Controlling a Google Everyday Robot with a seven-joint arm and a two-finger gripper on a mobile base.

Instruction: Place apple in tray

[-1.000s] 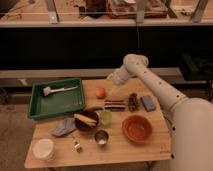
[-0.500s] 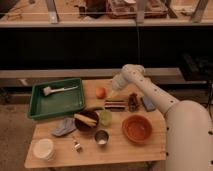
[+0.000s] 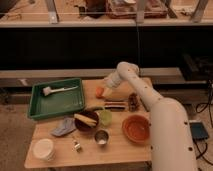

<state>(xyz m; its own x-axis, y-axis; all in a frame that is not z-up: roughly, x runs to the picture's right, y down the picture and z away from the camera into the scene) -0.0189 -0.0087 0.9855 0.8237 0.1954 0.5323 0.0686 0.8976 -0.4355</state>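
Observation:
The apple is a small orange-red fruit on the wooden table, just right of the green tray. The tray lies at the table's back left and holds a white brush. My gripper reaches down from the arm's bend and sits right beside the apple, on its right and slightly above it. The gripper's tip partly covers the apple's right side.
An orange bowl stands at the front right. A dark bowl with yellow pieces, a green cup, a metal cup, a white tub, a blue cloth and dark packets fill the table's middle and front.
The arm has lowered and the gripper has come down and left, close to the apple. The apple and tray have not moved.

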